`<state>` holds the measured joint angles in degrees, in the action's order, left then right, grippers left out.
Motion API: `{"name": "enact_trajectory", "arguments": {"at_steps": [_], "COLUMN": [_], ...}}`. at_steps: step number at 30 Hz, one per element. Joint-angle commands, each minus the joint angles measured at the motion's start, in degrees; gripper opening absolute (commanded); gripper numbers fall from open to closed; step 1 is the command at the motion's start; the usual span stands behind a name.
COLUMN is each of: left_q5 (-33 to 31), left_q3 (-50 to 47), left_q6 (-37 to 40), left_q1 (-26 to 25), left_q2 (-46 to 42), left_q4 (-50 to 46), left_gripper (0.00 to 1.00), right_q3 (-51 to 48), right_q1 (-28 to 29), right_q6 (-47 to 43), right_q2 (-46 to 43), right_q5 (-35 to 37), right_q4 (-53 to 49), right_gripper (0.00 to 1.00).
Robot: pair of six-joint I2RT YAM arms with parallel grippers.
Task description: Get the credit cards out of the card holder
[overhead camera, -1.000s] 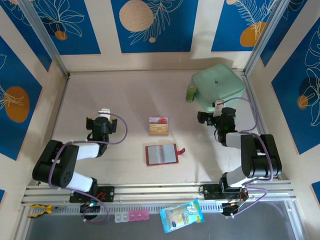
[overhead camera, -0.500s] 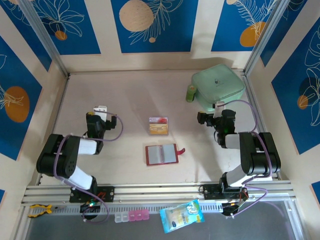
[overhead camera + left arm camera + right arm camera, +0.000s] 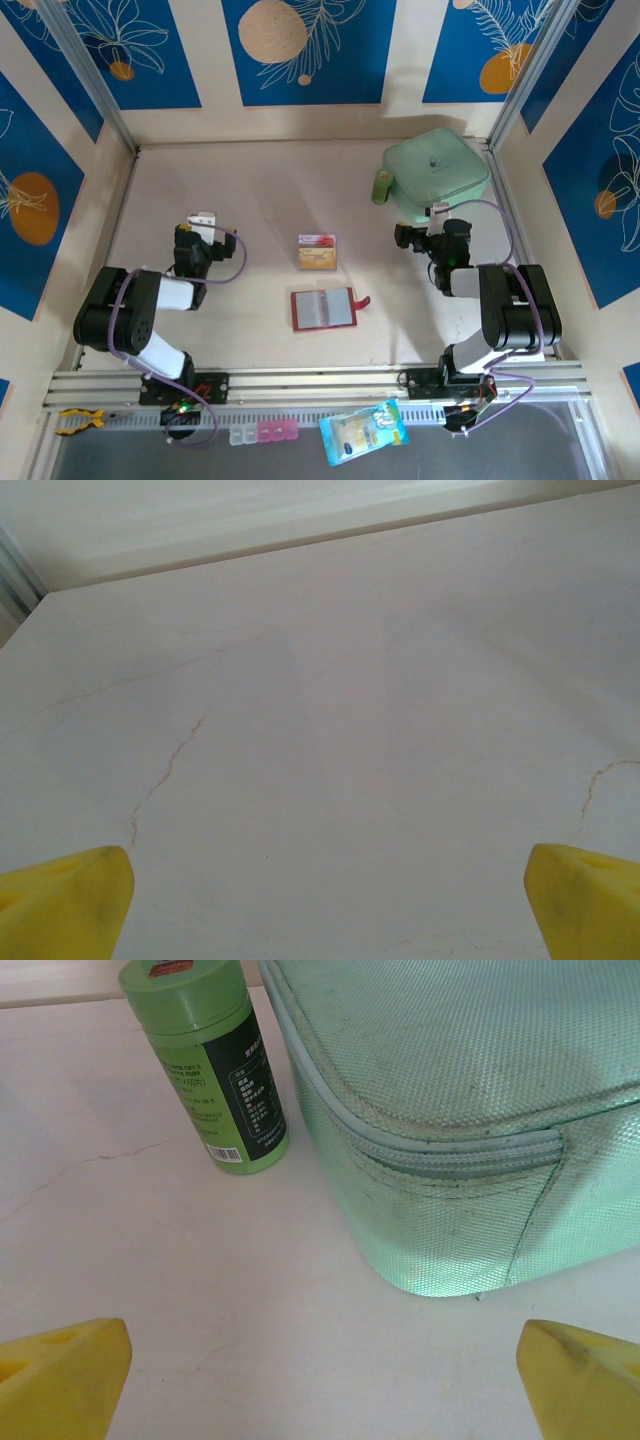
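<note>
Red card holder (image 3: 322, 309), left claw (image 3: 204, 219) apart

Label on the green bottle (image 3: 205, 1065): fine print, too small to read.

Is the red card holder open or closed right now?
Open: the card holder lies spread flat on the table, greyish inner pockets facing up.

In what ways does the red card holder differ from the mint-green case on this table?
Colour: the card holder is red with greyish pockets inside; the green case is pale mint. Size: the card holder is much smaller and flatter than the bulky green case. State: the card holder lies open, while the green case looks zipped shut. Both are roughly rectangular and rest on the table.
</note>
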<state>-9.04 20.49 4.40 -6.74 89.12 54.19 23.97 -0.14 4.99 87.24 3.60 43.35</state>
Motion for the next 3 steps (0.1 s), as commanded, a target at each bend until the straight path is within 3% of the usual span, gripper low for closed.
{"name": "enact_trajectory", "arguments": {"at_steps": [1,3], "left_q5": [-0.63,-0.63], "left_q3": [-0.10,-0.10], "left_q6": [-0.89,-0.89], "left_q1": [0.36,0.36], "left_q2": [0.61,0.61], "left_q4": [1.97,1.97], "left_gripper": [1.00,1.00], "right_q3": [0.39,-0.01], "right_q1": [-0.21,-0.24], "right_q6": [0.32,0.36], "right_q2": [0.17,-0.06], "right_q5": [-0.95,-0.92], "right_q4": [1.99,2.47], "right_gripper": [0.99,0.99]}}
